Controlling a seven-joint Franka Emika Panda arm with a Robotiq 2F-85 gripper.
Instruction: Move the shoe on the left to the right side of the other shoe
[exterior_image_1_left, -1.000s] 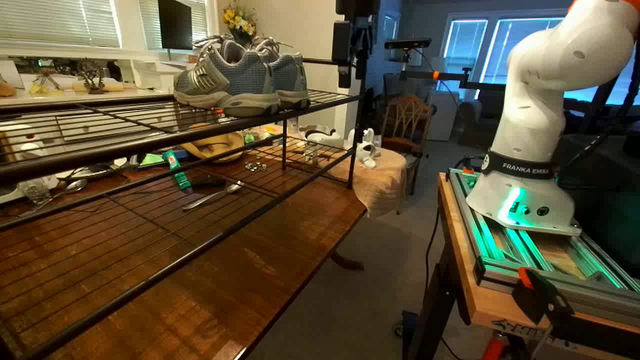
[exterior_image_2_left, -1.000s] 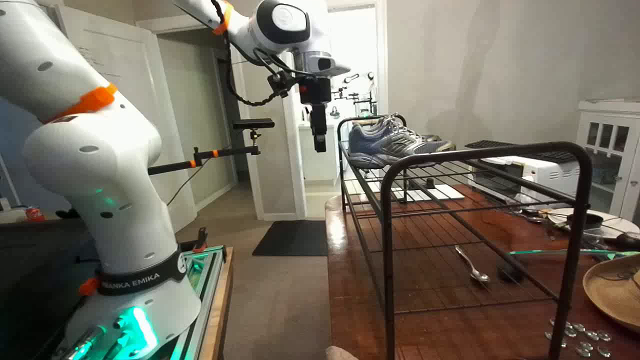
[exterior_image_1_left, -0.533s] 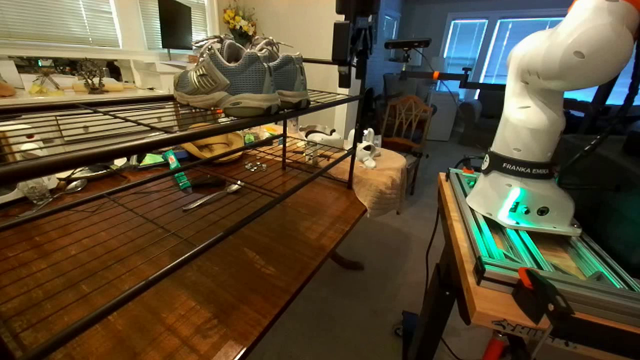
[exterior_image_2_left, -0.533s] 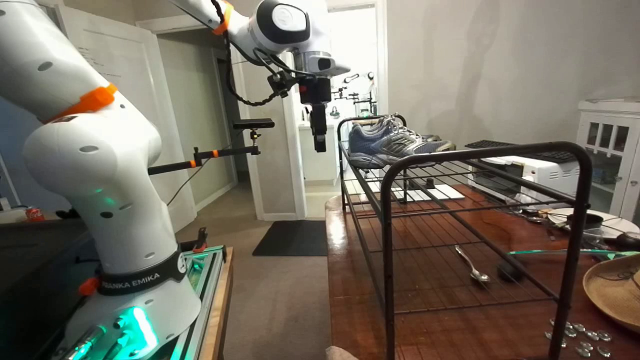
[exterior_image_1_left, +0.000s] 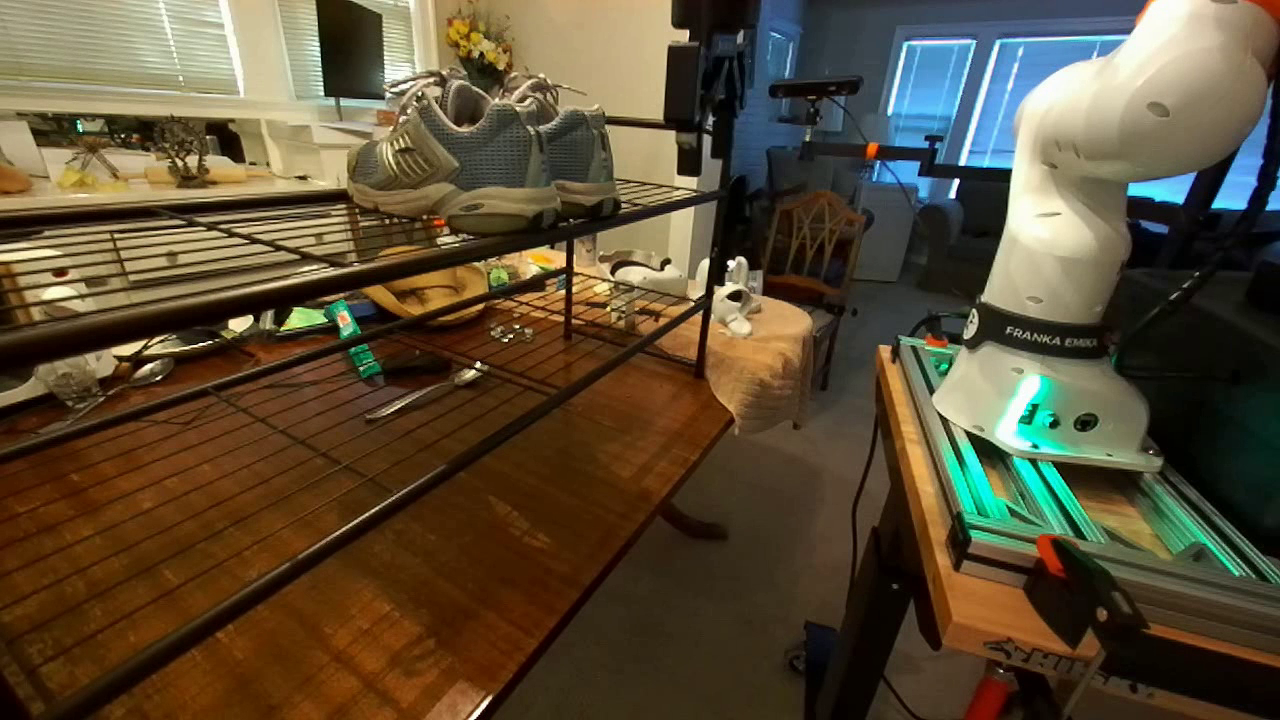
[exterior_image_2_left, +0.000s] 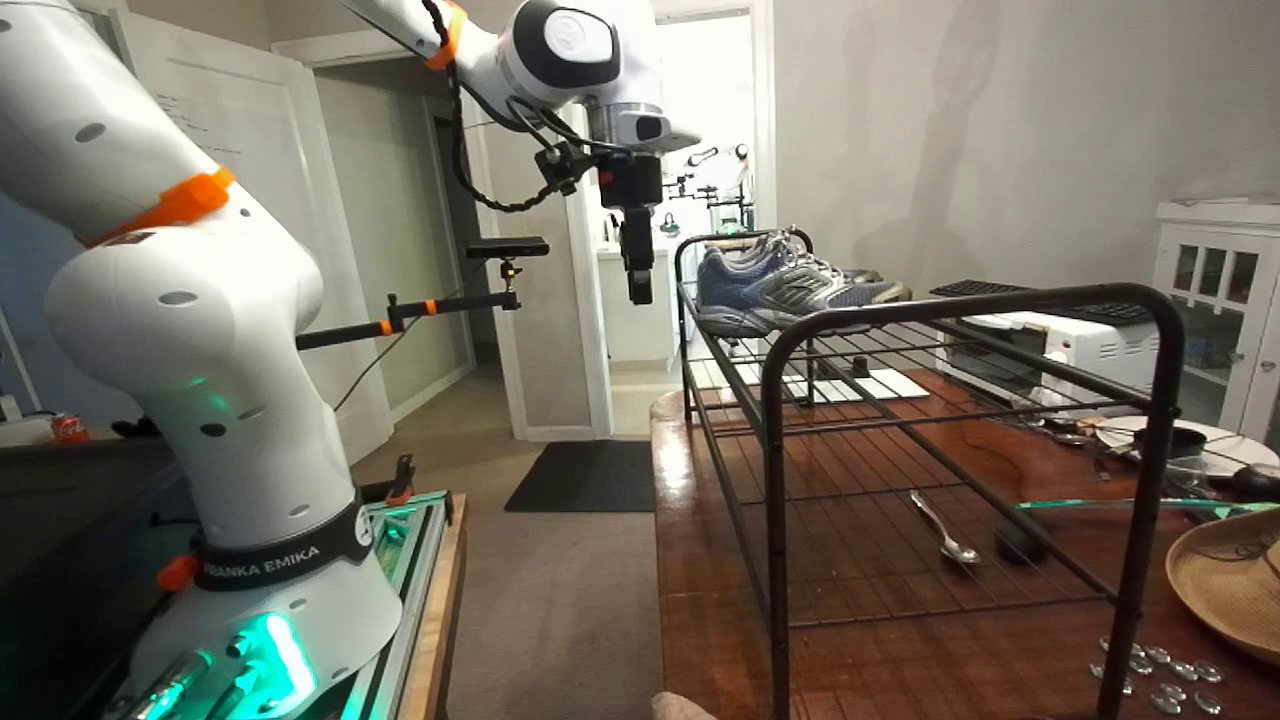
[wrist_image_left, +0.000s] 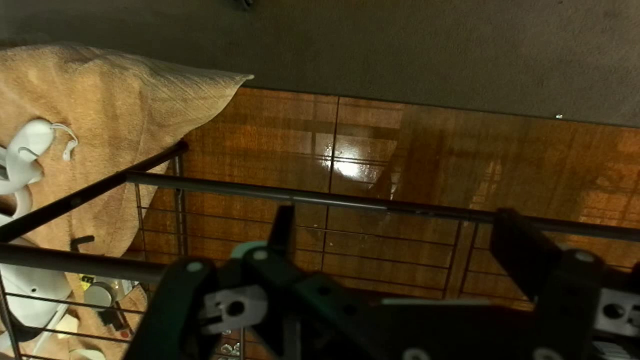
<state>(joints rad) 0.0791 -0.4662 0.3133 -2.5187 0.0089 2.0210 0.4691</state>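
Note:
Two grey-blue running shoes stand side by side on the top shelf of a dark wire rack (exterior_image_1_left: 300, 285), also seen in an exterior view (exterior_image_2_left: 800, 325). In an exterior view, the nearer shoe (exterior_image_1_left: 490, 160) partly covers the other shoe (exterior_image_1_left: 585, 155). In an exterior view, that other shoe (exterior_image_2_left: 765, 290) is in front, and only part of the first shoe (exterior_image_2_left: 862, 275) shows behind it. My gripper (exterior_image_2_left: 638, 290) points down beside the rack, apart from the shoes; it also shows in an exterior view (exterior_image_1_left: 706, 150). In the wrist view its fingers (wrist_image_left: 397, 212) are wide apart with nothing between them. No shoe shows there.
The rack's front rail (wrist_image_left: 240, 190) lies below the fingers in the wrist view. The rack stands on a brown wooden table (exterior_image_1_left: 560, 500). A spoon (exterior_image_2_left: 945, 530) and a straw hat (exterior_image_2_left: 1230, 580) lie on the table. A cloth-covered table (exterior_image_1_left: 770, 350) stands beyond.

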